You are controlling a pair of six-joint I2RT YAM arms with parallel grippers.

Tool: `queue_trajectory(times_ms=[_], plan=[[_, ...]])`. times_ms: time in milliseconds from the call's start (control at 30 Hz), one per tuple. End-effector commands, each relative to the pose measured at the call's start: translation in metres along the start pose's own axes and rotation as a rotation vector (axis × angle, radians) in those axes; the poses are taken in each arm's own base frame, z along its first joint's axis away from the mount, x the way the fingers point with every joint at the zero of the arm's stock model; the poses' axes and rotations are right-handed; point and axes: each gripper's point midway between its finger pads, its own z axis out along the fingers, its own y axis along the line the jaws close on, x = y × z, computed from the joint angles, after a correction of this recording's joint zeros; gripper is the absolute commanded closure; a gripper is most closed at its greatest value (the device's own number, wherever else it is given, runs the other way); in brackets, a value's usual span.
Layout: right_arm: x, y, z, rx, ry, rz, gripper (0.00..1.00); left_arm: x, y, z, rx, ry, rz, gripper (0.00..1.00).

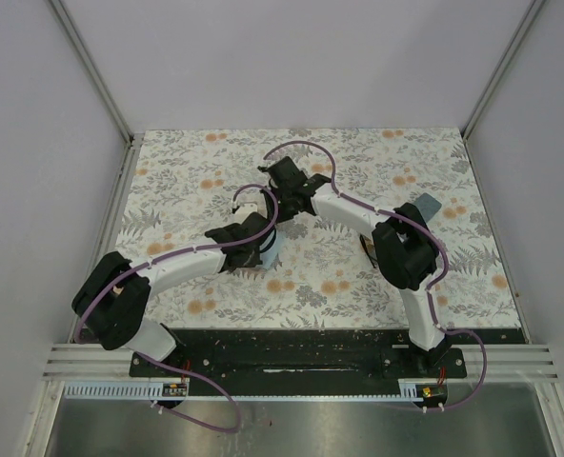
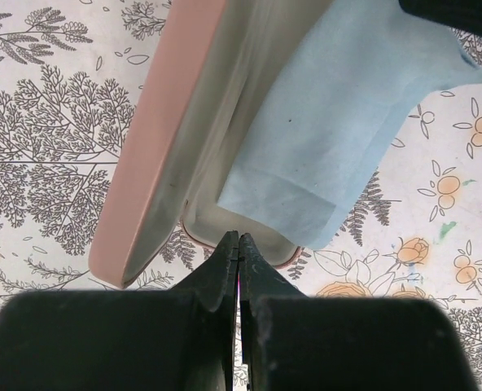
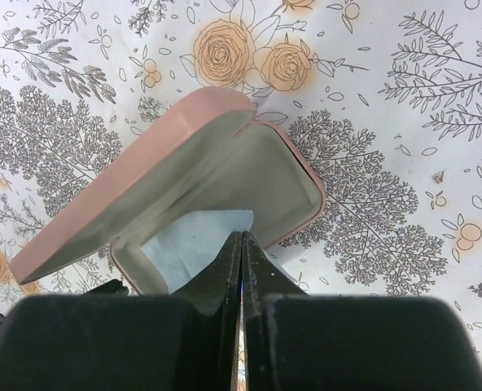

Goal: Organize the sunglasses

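Left end effector: closed, holding nothing, tips at the near rim of the open pink glasses case. Right end effector: closed, holding the light blue cloth, over the same case. Light blue cloth lies across its interior. Sunglasses: on the table beside the right arm.
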Motion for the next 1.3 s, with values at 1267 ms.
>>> queue_trajectory(times_ms=[1267], plan=[[-0.009,0.005,0.003,-0.061,-0.016,0.007,1.00,0.010,0.004,0.053,-0.085,0.045,-0.010,1.00]])
